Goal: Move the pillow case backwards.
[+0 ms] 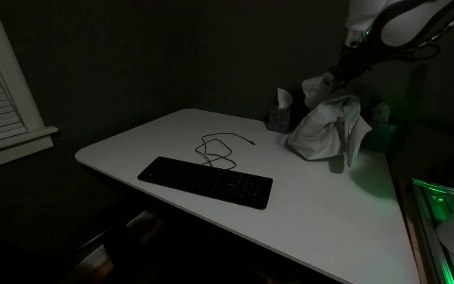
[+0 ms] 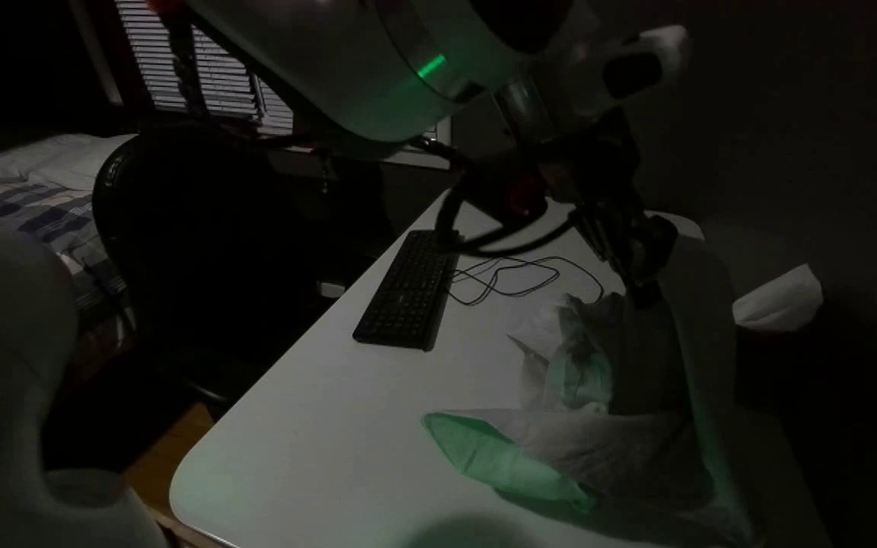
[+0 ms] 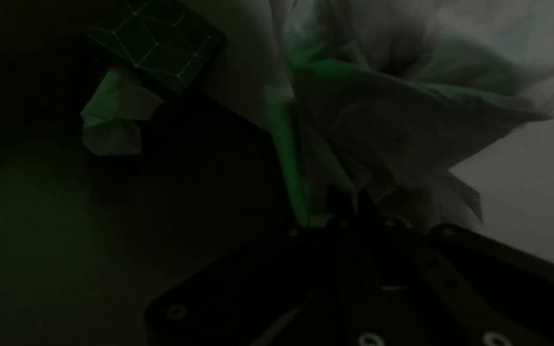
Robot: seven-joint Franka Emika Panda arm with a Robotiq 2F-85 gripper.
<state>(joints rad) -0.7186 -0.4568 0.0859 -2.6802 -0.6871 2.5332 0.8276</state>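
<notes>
The pillow case [image 1: 321,126] is a crumpled pale cloth at the table's back. It also shows in an exterior view [image 2: 606,457] and in the wrist view [image 3: 383,115]. My gripper [image 1: 343,83] is at the cloth's upper end, with the folds hanging below it. The gripper also shows in an exterior view [image 2: 644,293]. In the wrist view the fingertips [image 3: 355,204] are close together with a thin fold of cloth between them. The lower folds hang down to the tabletop; I cannot tell how much of them rests on it. The pictures are very dark.
The white table [image 1: 309,221] carries a black keyboard [image 1: 207,181] with a loose cable [image 1: 231,152]. A tissue box [image 1: 279,119] stands beside the cloth at the back edge. Another tissue box [image 1: 384,136], green-lit, stands behind the cloth; a patterned box shows in the wrist view [image 3: 161,41].
</notes>
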